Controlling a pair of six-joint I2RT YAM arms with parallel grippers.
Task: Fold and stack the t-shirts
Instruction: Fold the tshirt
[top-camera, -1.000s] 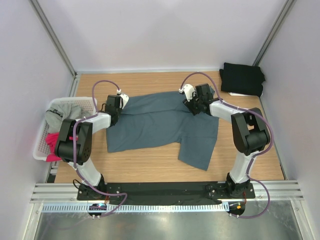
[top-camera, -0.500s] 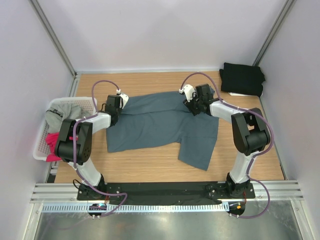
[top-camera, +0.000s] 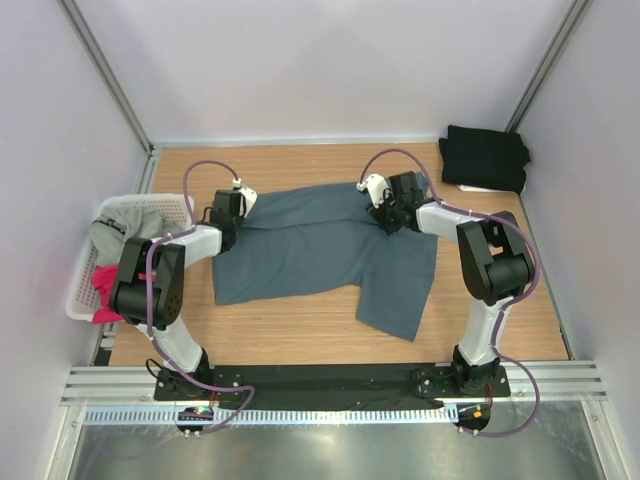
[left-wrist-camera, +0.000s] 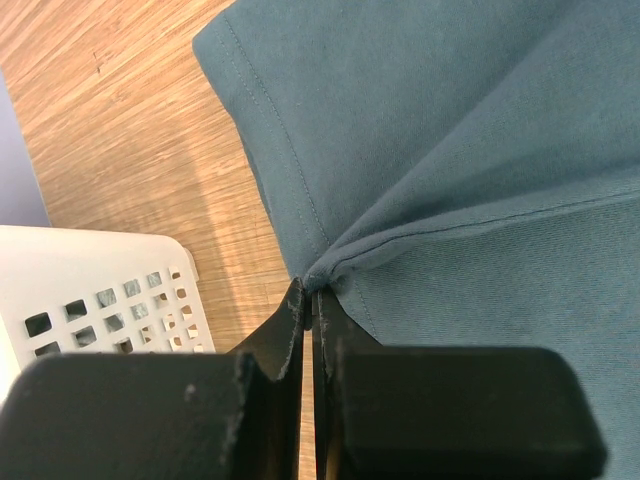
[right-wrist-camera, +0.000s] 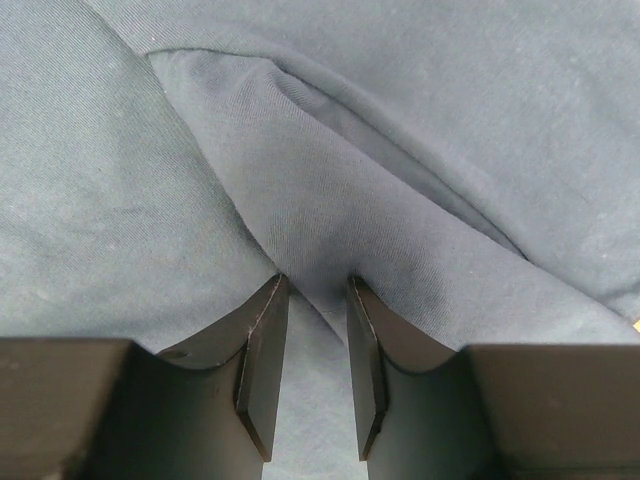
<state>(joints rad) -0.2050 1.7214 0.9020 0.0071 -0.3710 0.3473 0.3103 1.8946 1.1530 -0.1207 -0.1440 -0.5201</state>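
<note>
The slate blue-grey t-shirt (top-camera: 320, 250) lies spread on the wooden table, with one part hanging toward the front right. My left gripper (top-camera: 228, 225) is shut on its left edge, pinching a small fold of hem (left-wrist-camera: 318, 268) between the fingertips. My right gripper (top-camera: 385, 215) is down on the shirt's upper right part (right-wrist-camera: 300, 130); its jaws stand a little apart with a raised ridge of cloth between the tips (right-wrist-camera: 316, 290). A black t-shirt (top-camera: 485, 157) lies folded at the back right corner. Light grey (top-camera: 125, 235) and bright pink (top-camera: 103, 290) shirts lie in the basket.
The white slatted basket (top-camera: 82, 275) stands at the table's left edge, close to my left arm; its corner shows in the left wrist view (left-wrist-camera: 90, 290). Walls enclose the table on three sides. Bare wood shows in front of the shirt.
My right gripper has come down slightly on the shirt. The left gripper and the shirt's outline look the same.
</note>
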